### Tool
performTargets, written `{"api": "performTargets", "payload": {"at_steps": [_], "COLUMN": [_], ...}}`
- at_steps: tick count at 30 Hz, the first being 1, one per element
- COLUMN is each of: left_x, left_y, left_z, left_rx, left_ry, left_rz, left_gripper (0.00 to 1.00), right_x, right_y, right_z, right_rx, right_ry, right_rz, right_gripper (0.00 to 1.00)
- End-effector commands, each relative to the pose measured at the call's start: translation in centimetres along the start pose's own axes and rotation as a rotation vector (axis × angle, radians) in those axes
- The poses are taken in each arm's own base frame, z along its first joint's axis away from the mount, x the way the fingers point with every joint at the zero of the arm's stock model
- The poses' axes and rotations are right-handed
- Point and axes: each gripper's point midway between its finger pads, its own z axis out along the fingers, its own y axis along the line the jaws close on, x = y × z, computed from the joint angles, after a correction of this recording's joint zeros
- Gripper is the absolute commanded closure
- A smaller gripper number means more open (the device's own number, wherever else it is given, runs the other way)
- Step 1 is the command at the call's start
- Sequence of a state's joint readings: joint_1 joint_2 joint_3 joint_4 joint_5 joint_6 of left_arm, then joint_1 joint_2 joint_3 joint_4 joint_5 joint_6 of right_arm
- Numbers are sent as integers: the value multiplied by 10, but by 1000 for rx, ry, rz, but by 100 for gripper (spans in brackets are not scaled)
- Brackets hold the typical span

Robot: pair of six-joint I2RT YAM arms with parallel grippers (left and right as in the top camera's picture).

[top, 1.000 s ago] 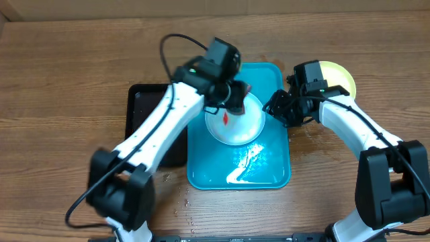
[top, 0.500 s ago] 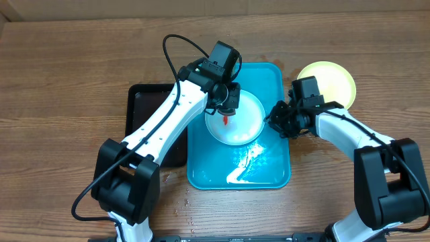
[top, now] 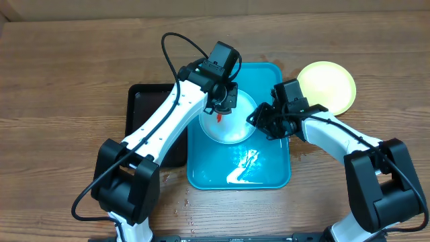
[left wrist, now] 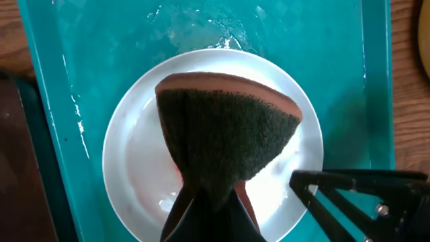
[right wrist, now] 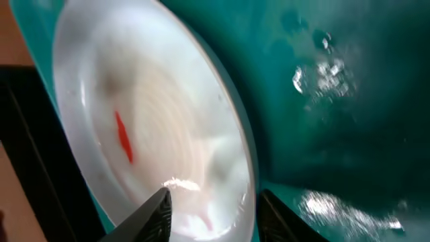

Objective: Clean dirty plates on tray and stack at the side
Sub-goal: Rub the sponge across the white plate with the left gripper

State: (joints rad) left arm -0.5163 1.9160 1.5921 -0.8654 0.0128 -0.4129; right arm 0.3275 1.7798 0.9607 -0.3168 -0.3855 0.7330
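Observation:
A pale white plate (top: 232, 128) lies on the teal tray (top: 272, 168), with a red smear (right wrist: 123, 138) near its middle. My left gripper (top: 222, 102) hangs over the plate's far-left part, shut on a green-and-brown sponge (left wrist: 228, 131) that covers the plate's centre in the left wrist view. My right gripper (top: 260, 121) is open at the plate's right rim; in the right wrist view one finger (right wrist: 158, 215) is over the inside and the other outside it. A yellow-green plate (top: 327, 87) rests on the table to the right of the tray.
A black tray (top: 149, 114) sits left of the teal one, under the left arm. Water and foam streaks (top: 245, 161) lie on the teal tray's near half. Bare wooden table surrounds both trays.
The right gripper has moved left from the tray's right edge to the white plate's rim. The plate has shifted slightly left. The left gripper with the sponge stays over the plate.

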Motion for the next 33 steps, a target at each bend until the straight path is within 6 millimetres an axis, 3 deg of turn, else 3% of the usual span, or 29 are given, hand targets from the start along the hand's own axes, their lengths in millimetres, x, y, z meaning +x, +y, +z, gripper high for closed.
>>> {"api": "performTargets", "payload": {"at_steps": [1, 11, 16, 23, 28, 33], "left_x": [-8, 5, 7, 9, 4, 2], "left_y": [5, 16, 19, 20, 21, 22], "left_z": [-6, 7, 9, 13, 14, 20], "left_rx": [-21, -64, -74, -77, -83, -88], "left_ry": [-28, -5, -2, -3, -24, -33], "left_rz": [-9, -21, -21, -35, -36, -36], "left_gripper": [96, 96, 96, 96, 96, 96], "right_x": [-13, -19, -16, -15, -15, -4], "right_y": [-7, -15, -15, -14, -14, -7], "right_z": [0, 1, 4, 5, 6, 10], "right_rx": [29, 81, 107, 111, 117, 113], "right_ry": [-59, -107, -116, -119, -123, -105], "right_rz": [-3, -7, -26, -31, -35, -59], "right_gripper": [56, 58, 69, 73, 85, 88]}}
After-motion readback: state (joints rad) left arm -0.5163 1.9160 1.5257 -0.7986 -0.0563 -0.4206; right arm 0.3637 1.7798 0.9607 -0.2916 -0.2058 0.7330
